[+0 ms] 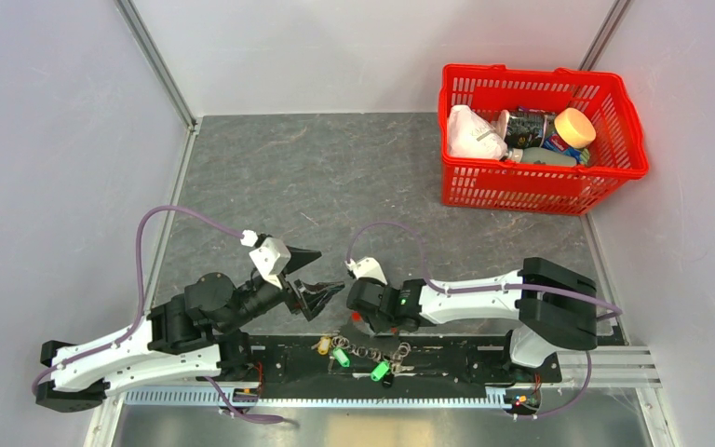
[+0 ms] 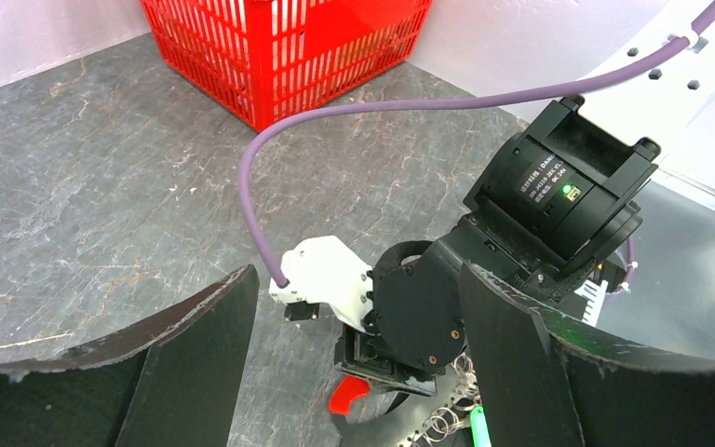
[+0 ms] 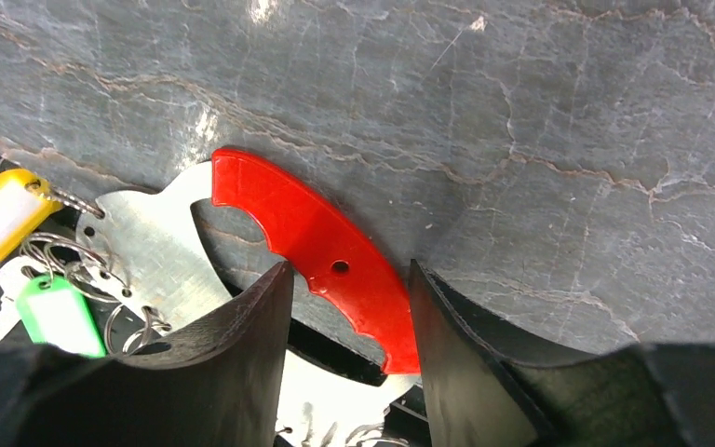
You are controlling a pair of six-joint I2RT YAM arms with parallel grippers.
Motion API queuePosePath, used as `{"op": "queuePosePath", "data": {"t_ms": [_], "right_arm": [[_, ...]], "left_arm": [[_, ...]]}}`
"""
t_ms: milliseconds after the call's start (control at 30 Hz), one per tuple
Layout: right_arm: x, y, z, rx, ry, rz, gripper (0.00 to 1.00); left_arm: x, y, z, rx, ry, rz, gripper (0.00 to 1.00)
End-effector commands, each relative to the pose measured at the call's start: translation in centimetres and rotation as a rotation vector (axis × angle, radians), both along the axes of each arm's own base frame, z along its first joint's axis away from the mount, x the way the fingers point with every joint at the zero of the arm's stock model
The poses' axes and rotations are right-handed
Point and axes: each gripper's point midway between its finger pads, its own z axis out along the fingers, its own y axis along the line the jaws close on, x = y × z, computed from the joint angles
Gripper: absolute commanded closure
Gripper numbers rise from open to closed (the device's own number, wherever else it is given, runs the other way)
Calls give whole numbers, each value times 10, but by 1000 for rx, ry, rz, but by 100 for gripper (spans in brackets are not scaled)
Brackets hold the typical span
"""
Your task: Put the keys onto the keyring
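1. Fingers [image 2: 195, 354] of the left gripper [image 1: 330, 272], black and tapered, stand spread wide over the grey stone-patterned table [image 1: 270, 177] with nothing between them. It faces its partner's wrist, I'd guess idle while the right gripper takes the keyring.
2. Just right of it, at the near edge, the small silvery metal keys [image 1: 363, 354] lie bunched with their wire rings on the black mounting plate [image 1: 447, 358] between the arm bases. A yellow plastic tag [image 1: 324, 345] and two green plastic tags [image 1: 379, 372] mark them. Their rings look already threaded through holes in the keyring's metal plate.
3. The keyring [image 3: 307, 228], a metal plate with a bright red curved handle, lies flat on the table just beyond the keys. One red end meets the flat silvery metal plate [image 3: 149, 247].
4. The right gripper [image 3: 349, 268] points down at a tilt, a black finger on either side of the red section and very close to it. Whether they pinch it already I cannot tell. Straddling that part makes sense to me: gripped there, the keyring can be lifted with its keys already on.
5. Far right, at the back, the red plastic mesh basket [image 1: 521, 191] of assorted packets stands well apart, no part of this job.
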Motion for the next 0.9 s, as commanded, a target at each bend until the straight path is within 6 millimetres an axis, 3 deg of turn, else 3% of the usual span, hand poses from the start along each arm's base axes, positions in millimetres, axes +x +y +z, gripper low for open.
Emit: {"op": "queuePosePath", "data": {"t_ms": [0,167,367,800,867], "right_arm": [[2,-9,-15,-72,-10,-38,47],[7,-14,-16,-96,-33,-54,63],[12,-19,-12,-96,-62,-80,100],[35,-25,66,-5,-221,-99,100],[37,-28,77,16,-235,-118,87]], "left_arm": [[3,4,4,-24,3,24,14],[3,4,5,-24,3,28,14],[4,4,3,-20,2,33,14],[6,4,4,-19,-1,42,14],[6,4,4,-18,-1,42,14]]}}
